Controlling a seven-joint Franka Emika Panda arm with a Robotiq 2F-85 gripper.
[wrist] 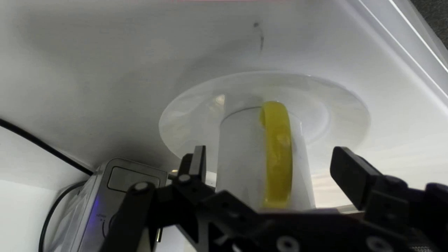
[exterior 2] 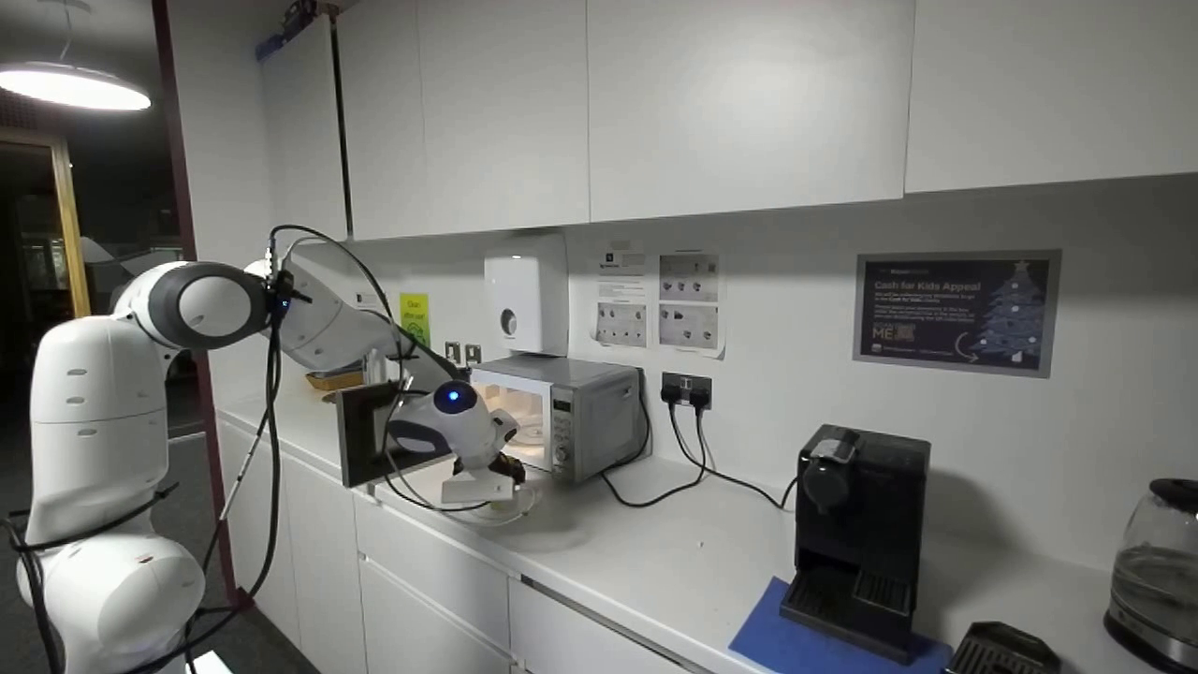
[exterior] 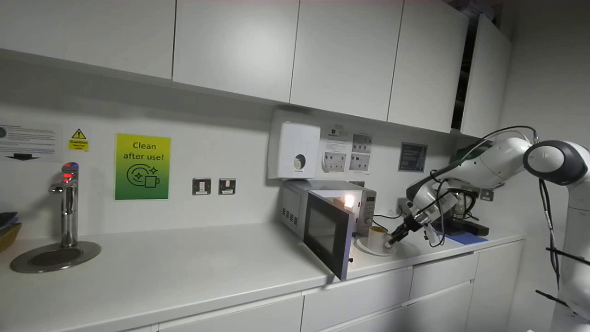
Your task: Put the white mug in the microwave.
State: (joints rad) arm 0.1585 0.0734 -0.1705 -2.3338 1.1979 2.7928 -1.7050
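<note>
Two black fingers (wrist: 353,176) stand spread at the lower middle of the wrist view. We see the gripper (wrist: 269,154) parted wide, with the mug (wrist: 241,157) showing between its tips and a gap at either side. The mug's yellow handle (wrist: 278,157) is turned toward us. A round white plate (wrist: 346,108) spreads across the centre of that view, and the mug stands on it.

In an exterior view, right of centre and below the middle, we find the mug upright, its yellowish inside showing, by the end of the forearm (exterior: 500,161) that reaches in from the right edge. In an exterior view the arm (exterior 2: 103,412) rises along the left side, and its wrist (exterior 2: 468,426) hides most of the mug from us. At the lower right of that frame we have a glass jug (exterior 2: 1156,590) and a black coffee machine (exterior 2: 866,534) on a blue mat (exterior 2: 763,635).

Across the lower part of both exterior views runs the counter (exterior: 184,249). On it sits the microwave (exterior 2: 613,412), its door (exterior: 325,226) swung open and its inside lit; mug and plate are outside it, near the door.

On the wall just above the microwave we see a white dispenser (exterior: 295,143). At the left of an exterior view is a tap (exterior: 69,212), with a green sign (exterior: 142,184) on the wall to its right. A dark poster (exterior 2: 955,314) hangs at the right of an exterior view. White cupboards (exterior: 235,46) span the top of both, and a lit lamp (exterior 2: 75,87) hangs at the upper left.
</note>
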